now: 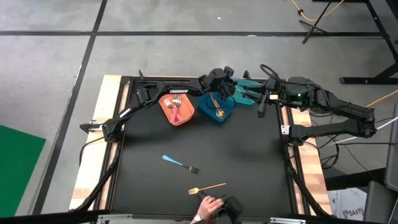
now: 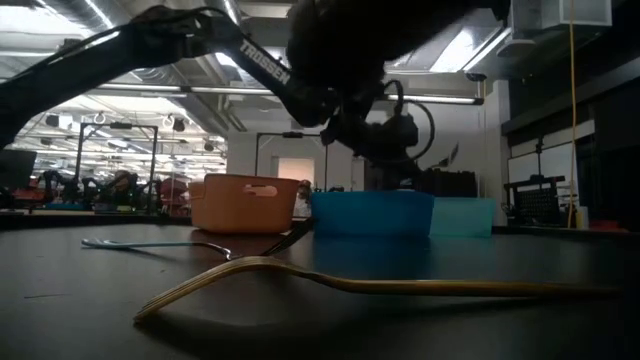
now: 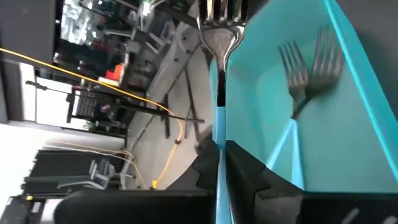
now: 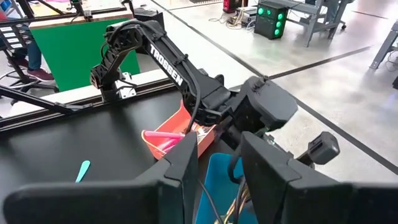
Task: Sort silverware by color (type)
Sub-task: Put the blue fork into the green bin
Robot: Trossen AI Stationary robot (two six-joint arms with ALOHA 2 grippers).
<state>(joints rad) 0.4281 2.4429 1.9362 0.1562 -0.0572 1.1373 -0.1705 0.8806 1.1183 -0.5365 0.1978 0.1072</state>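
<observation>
My left gripper [image 3: 221, 148] is shut on a light-blue-handled fork [image 3: 219, 37] and hovers at the rim of the teal bin [image 3: 348, 74], where two matching forks [image 3: 305, 68] lie. In the high view it is at the far edge [image 1: 231, 87]. The orange bin [image 1: 177, 109] holds pink pieces and the blue bin [image 1: 217, 107] holds gold ones. One light-blue-handled fork [image 1: 180, 163] and one gold fork [image 1: 206, 188] lie flat on the table. My right gripper [image 4: 214, 171] is open and waits by the far right edge, touching nothing. My left gripper pinches the fork's light-blue handle [image 3: 219, 127] between its two fingers. The fingers lie along the handle, and the metal head [image 3: 219, 18] sticks out beyond the fingertips. The fork is lifted clear, beside the teal bin's wall.
A person's hand [image 1: 208, 205] with a dark object is at the table's near edge, close to the gold fork. The three bins stand side by side at the far edge [image 2: 370, 212]. Black metal rails border the left and right sides of the black mat [image 1: 249, 155].
</observation>
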